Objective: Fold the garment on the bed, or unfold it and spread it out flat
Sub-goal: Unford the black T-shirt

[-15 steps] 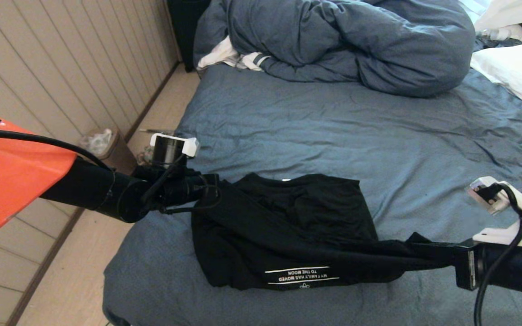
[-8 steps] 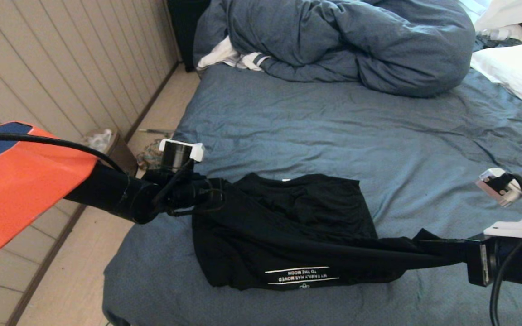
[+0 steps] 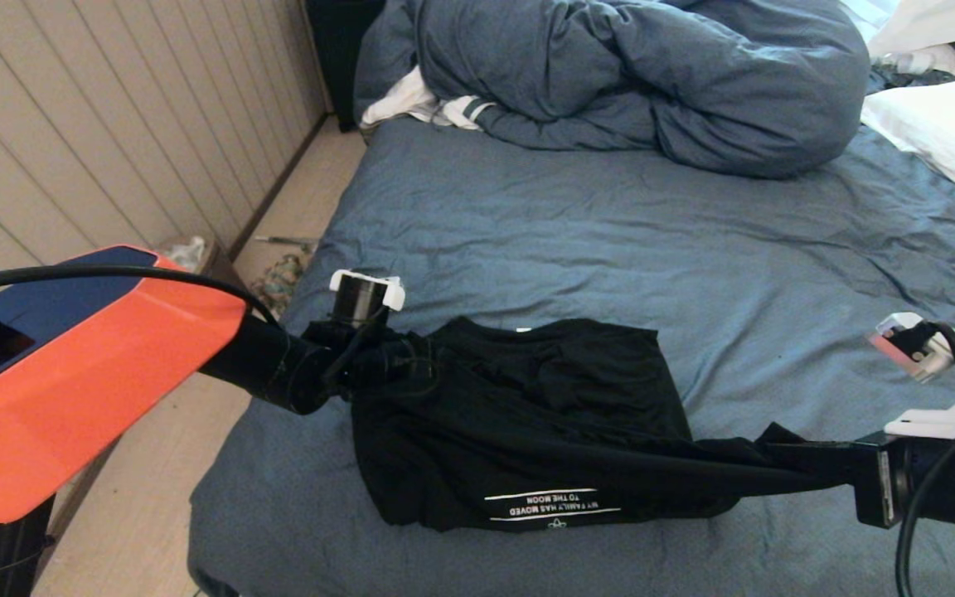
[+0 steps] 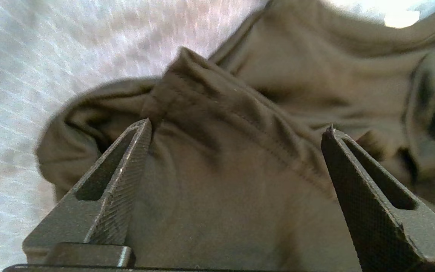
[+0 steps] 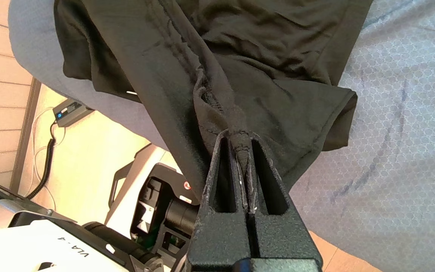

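The garment [image 3: 527, 414], a black T-shirt, lies crumpled near the front edge of the bed [image 3: 610, 232], its white text [image 3: 552, 503] facing up. At the shirt's left edge my left gripper [image 3: 408, 365] stands open. In the left wrist view its fingers are spread wide [image 4: 238, 125], with a loose hemmed fold of the garment [image 4: 240, 158] between them. My right gripper [image 3: 792, 464] is shut on a bunched corner of the shirt at the right and holds it stretched out sideways just above the sheet. The pinched fabric shows between the closed fingers [image 5: 240, 134].
A bunched blue-grey duvet [image 3: 635, 75] and a white-and-striped cloth [image 3: 419, 104] lie at the head of the bed. A white pillow [image 3: 950, 133] is at the far right. Left of the bed are floor, a panelled wall and a small bin [image 3: 196, 249].
My left gripper has opened and come down over the shirt's left edge while its arm slid right. The right gripper shifted slightly right, still gripping the shirt.
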### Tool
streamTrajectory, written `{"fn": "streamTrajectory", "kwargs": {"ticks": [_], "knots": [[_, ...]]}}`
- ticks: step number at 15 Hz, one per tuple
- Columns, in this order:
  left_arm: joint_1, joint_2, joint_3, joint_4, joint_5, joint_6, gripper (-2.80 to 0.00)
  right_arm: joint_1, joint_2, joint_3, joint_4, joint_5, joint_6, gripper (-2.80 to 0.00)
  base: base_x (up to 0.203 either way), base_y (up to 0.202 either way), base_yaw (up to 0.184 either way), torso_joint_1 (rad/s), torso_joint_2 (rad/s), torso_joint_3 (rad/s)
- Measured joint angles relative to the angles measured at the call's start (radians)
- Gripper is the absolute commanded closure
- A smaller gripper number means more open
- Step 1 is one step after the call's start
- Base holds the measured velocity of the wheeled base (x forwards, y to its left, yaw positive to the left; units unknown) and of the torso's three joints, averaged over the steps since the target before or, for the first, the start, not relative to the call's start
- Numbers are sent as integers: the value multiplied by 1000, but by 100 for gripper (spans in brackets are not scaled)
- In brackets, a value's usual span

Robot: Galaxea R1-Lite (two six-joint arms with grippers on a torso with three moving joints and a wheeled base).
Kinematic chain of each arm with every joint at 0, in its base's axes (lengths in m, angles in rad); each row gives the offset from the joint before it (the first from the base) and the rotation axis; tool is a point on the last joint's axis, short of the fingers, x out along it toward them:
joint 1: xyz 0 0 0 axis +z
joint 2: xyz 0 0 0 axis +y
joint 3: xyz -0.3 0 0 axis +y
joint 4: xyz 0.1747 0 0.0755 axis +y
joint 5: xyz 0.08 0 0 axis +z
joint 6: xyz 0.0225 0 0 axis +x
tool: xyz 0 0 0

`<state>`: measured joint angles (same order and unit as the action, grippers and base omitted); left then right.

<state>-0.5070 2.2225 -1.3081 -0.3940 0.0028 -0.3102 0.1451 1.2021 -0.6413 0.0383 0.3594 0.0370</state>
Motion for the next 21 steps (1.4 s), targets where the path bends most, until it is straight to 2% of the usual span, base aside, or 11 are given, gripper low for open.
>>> {"fn": "streamTrajectory", "kwargs": {"ticks": [1,2,15,18,21], "knots": [[-1,3,2,0,0,0,-280,0,0,0,0,0,0,0,0,0,0,0,0,0],[-1,3,5,3,0,1,0,0,1,0,0,0,0,0,0,0,0,0,0,0],[-1,-49,35,0,20,-1,0,-3,-3,-6,-1,-1,-1,0,0,0,0,0,0,0],[-17,-138,114,-1,20,-1,0,-4,-15,-9,3,-5,0,0,0,0,0,0,0,0],[-39,-279,268,0,20,8,0,-12,-57,7,23,-5,1,0,0,0,0,0,0,0]]}}
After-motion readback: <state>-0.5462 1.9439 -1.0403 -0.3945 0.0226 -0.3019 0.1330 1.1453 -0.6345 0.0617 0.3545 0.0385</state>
